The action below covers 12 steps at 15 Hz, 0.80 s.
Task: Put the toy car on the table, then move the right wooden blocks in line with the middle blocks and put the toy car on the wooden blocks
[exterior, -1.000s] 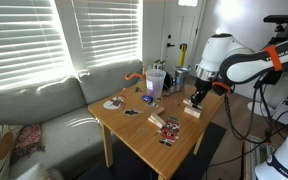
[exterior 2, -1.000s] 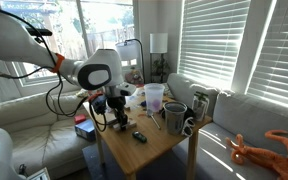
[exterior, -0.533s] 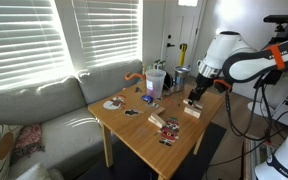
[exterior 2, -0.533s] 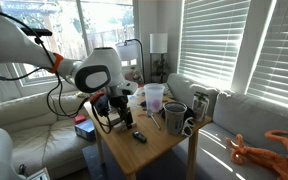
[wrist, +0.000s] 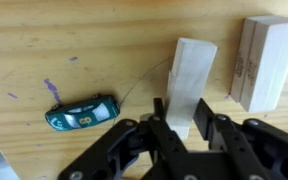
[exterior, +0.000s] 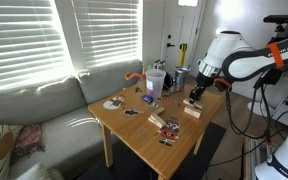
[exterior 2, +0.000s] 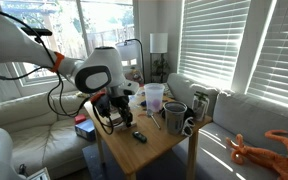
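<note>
In the wrist view my gripper [wrist: 181,118] has a finger on each side of a pale wooden block [wrist: 190,75] that lies on the light-wood table [wrist: 44,50]; the fingers are closing on its sides. A second pale wooden block [wrist: 269,60] lies just right of it. The toy car [wrist: 81,113], small and dark teal, sits on the table left of the fingers, apart from them. In both exterior views the gripper [exterior: 194,99] [exterior 2: 120,120] is low over the table [exterior: 134,140] near its edge. A small dark item [exterior 2: 139,135] beside it may be the car.
A flat red-and-white figure lies near the table's front. A clear cup [exterior: 155,82], a blue item [exterior: 149,98] and mugs [exterior 2: 176,118] stand further back. A grey sofa [exterior: 34,110] flanks the table. Window blinds hang behind.
The gripper has risen slightly, shifted a little sideways and opened a little wider over the last second.
</note>
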### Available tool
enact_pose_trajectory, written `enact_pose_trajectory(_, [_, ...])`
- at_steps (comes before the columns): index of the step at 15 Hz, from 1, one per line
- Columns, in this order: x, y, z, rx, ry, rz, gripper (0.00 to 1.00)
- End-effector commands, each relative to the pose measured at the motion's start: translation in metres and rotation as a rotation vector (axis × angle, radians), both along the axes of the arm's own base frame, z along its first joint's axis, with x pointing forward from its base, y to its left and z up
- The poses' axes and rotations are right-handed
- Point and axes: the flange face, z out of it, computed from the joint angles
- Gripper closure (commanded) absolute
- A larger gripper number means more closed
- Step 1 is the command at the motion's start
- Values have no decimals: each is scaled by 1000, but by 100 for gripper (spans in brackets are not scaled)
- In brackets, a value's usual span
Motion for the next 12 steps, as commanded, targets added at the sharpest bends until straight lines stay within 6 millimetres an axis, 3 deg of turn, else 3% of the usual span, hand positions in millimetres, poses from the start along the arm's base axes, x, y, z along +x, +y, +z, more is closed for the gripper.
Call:
enact_pose_trajectory(1, [-3, -3, 6, 23, -15, -1, 93])
enact_pose_trajectory(12, [20, -13, 16, 53, -38, -28, 93])
